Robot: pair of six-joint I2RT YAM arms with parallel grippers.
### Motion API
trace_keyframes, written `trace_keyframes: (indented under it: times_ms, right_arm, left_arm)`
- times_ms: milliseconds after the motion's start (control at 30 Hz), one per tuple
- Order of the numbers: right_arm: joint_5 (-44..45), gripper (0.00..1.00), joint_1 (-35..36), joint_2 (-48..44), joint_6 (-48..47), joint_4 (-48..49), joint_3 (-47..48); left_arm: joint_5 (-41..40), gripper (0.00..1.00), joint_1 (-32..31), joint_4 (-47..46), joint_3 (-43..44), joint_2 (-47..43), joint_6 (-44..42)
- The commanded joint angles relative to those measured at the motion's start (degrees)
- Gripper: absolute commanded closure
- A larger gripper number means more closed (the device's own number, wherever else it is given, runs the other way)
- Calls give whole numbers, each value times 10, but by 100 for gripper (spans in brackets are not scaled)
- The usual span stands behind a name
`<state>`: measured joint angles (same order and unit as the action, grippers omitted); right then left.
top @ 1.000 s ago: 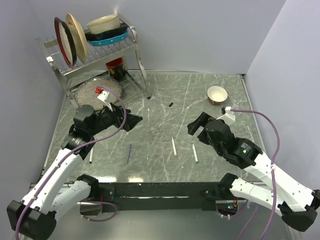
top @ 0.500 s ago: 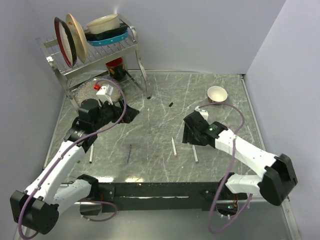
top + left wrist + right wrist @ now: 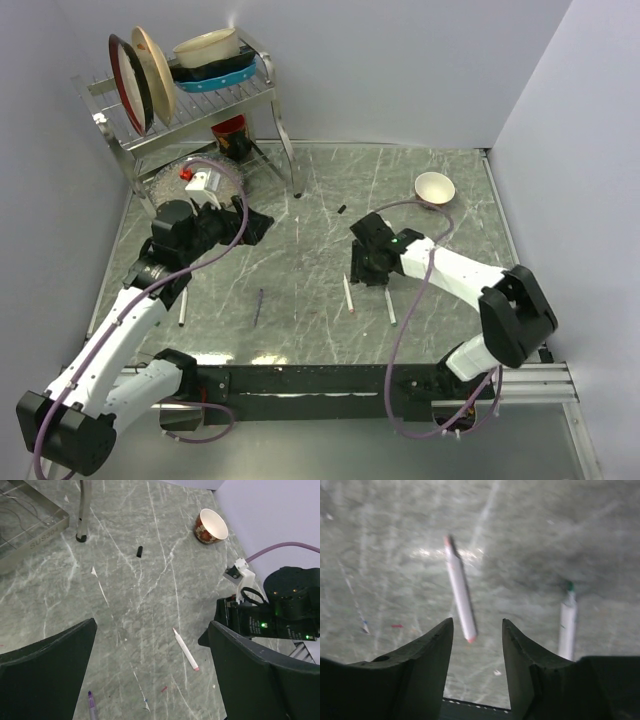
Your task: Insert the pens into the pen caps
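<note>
Looking through the right wrist camera, I see my right claw about half open and holding nothing. Its two fingers sit either side of the near, red-tipped end of a white pen that lies flat in the middle of the bench. A green-tipped pen lies just right of it. A black cap sits farther back. My left claw hangs wide open and empty at the left.

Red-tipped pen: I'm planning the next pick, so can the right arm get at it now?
Probably yes. The red-tipped pen lies bare on the table, and the right gripper hangs over it, jaws apart, nothing between.
</note>
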<state>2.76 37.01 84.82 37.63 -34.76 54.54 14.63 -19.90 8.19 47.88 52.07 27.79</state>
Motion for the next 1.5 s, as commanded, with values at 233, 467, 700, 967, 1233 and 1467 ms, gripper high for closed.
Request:
trace_keyframes:
  times_ms: [233, 467, 700, 967, 1233, 1467]
  right_arm:
    - [30, 58, 32, 96, 8, 17, 70]
    - [49, 62, 46, 139, 11, 21, 80]
    - [87, 69, 55, 178, 13, 21, 99]
    - [94, 100, 58, 171, 17, 25, 109]
    - [19, 100, 58, 3, 41, 63, 78]
    - [-70, 100, 63, -123, 97, 156, 7]
  left_arm:
    - [-24, 1, 1, -11, 1, -25, -14]
    - [-13, 1, 1, -14, -2, -26, -17]
    - [0, 1, 1, -16, -7, -31, -22]
    - [56, 1, -26, 21, -9, -21, 14]
    - [220, 2, -26, -114, -157, -65, 184]
    - [299, 11, -33, -337, -255, -27, 325]
